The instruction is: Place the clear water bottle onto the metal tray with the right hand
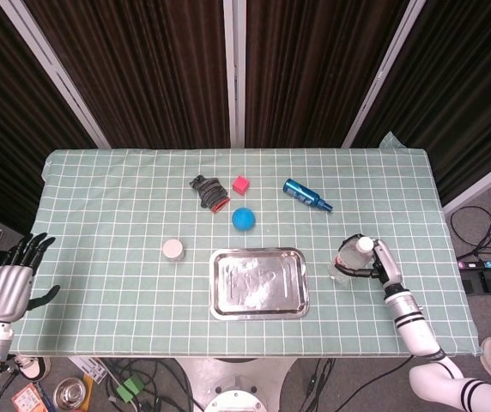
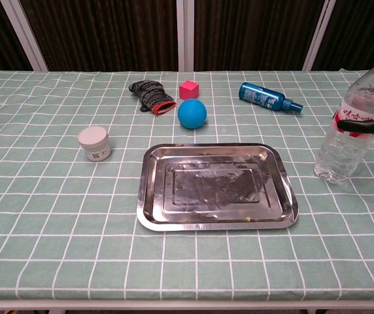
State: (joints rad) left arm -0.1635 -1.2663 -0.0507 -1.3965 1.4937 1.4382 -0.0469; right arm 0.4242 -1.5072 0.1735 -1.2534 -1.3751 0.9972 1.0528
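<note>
The clear water bottle (image 1: 347,263) (image 2: 345,149), white-capped with a red label, stands upright on the checked cloth just right of the metal tray (image 1: 217,283) (image 2: 149,190). My right hand (image 1: 380,262) (image 2: 365,124) has come in from the right and wraps its dark fingers around the bottle's upper body. The tray lies flat with nothing on it, near the front middle of the table. My left hand (image 1: 9,287) hangs off the table's left edge with fingers spread, holding nothing; the chest view does not show it.
Behind the tray sit a blue ball (image 1: 244,218) (image 2: 192,113), a pink cube (image 1: 241,184), a black glove (image 1: 209,190) and a blue bottle lying down (image 1: 307,195) (image 2: 269,97). A small white jar (image 1: 173,250) (image 2: 95,143) stands left of the tray.
</note>
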